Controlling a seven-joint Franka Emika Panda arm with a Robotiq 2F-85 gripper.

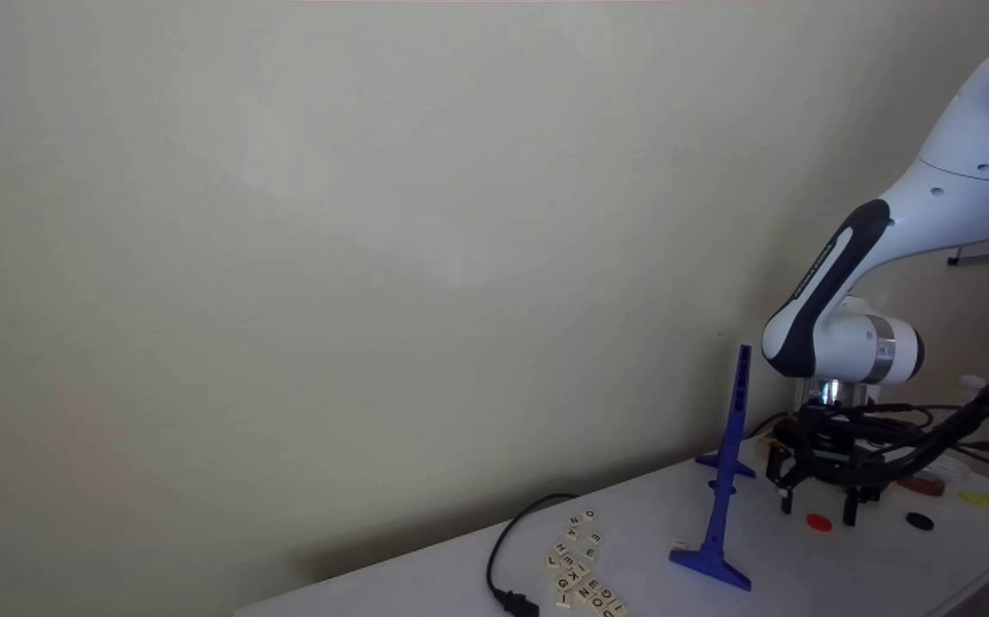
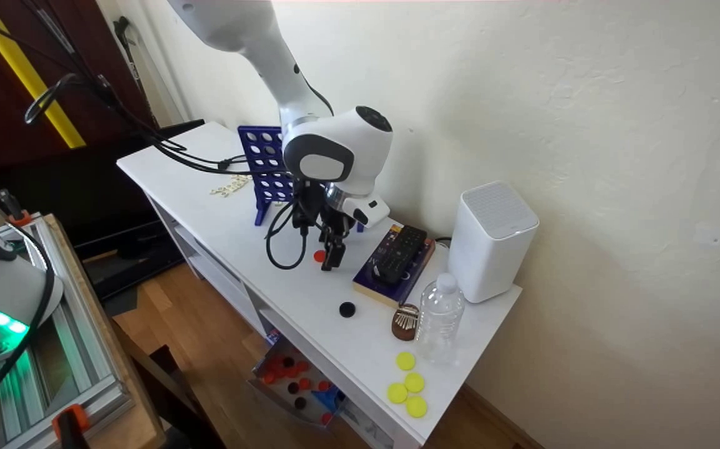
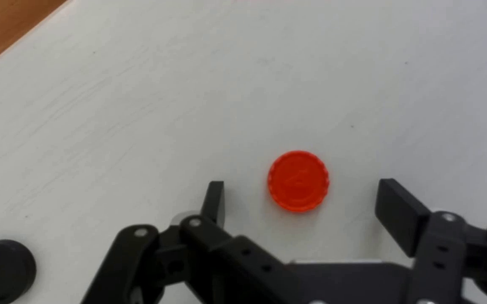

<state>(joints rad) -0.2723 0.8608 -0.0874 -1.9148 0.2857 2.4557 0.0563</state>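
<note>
My gripper (image 3: 304,204) is open and empty, with its fingers pointing down just above the white table (image 3: 163,105). A red disc (image 3: 298,181) lies flat on the table between the two fingertips, apart from both in the wrist view. The red disc also shows under the gripper in both exterior views (image 1: 818,523) (image 2: 319,256). A black disc (image 3: 3,271) lies to the lower left in the wrist view, and also in both exterior views (image 1: 920,521) (image 2: 347,309). A blue upright game rack (image 1: 722,497) with round holes (image 2: 263,153) stands near the gripper.
A book (image 2: 366,284) with a black remote (image 2: 400,254), a thumb piano (image 2: 405,321), a clear bottle (image 2: 440,318), a white speaker-like box (image 2: 491,249) and yellow discs (image 2: 416,406) stand on the table. Letter tiles (image 1: 576,570) lie beyond the rack. An open drawer (image 2: 288,402) holds discs.
</note>
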